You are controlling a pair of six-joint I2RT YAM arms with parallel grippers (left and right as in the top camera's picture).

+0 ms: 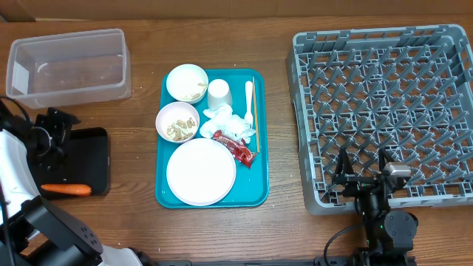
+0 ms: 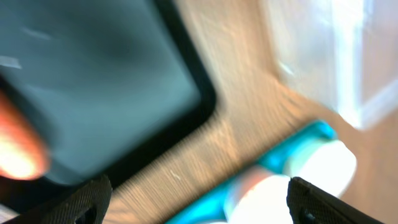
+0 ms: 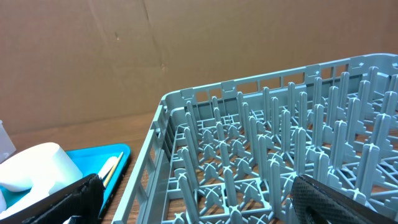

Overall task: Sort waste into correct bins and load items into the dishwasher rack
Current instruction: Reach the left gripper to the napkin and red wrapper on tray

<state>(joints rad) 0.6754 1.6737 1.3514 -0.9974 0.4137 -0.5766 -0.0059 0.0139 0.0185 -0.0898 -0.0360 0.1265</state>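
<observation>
The grey dishwasher rack (image 1: pixel 380 111) fills the right side of the surface (image 1: pixel 140 222), and no dish stands among its pegs. My right pincer (image 1: pixel 363 166) hangs over the rack's near edge with its fingers (image 3: pixel 62 199) spread wide and nothing between them.

The teal tray (image 1: pixel 255 185) lies in the middle. On it, the white plate (image 1: pixel 201 171) takes the near end. One bowl (image 1: pixel 177 122) sits just beyond the plate and a second bowl (image 1: pixel 186 82) sits at the far left corner. Both hold beige food scraps (image 1: pixel 179 130).

The clear tub (image 1: pixel 66 33) sits at the far left, and the black tray (image 1: pixel 92 159) lies nearer, on the left edge of the surface. The carrot (image 1: pixel 66 189) lies across the near end of the black tray.

My left pincer (image 2: pixel 199 202) is above the black tray's far right part. Its fingertips stand well apart and grip nothing, though its own view is blurred.

The small cup (image 1: pixel 219 94) stands right of the far bowl. The crumpled napkins (image 1: pixel 229 122) lie between the cup and the plate, the white fork (image 1: pixel 249 100) lies just right of them, and the red wrapper (image 1: pixel 235 145) touches the plate's right rim.
</observation>
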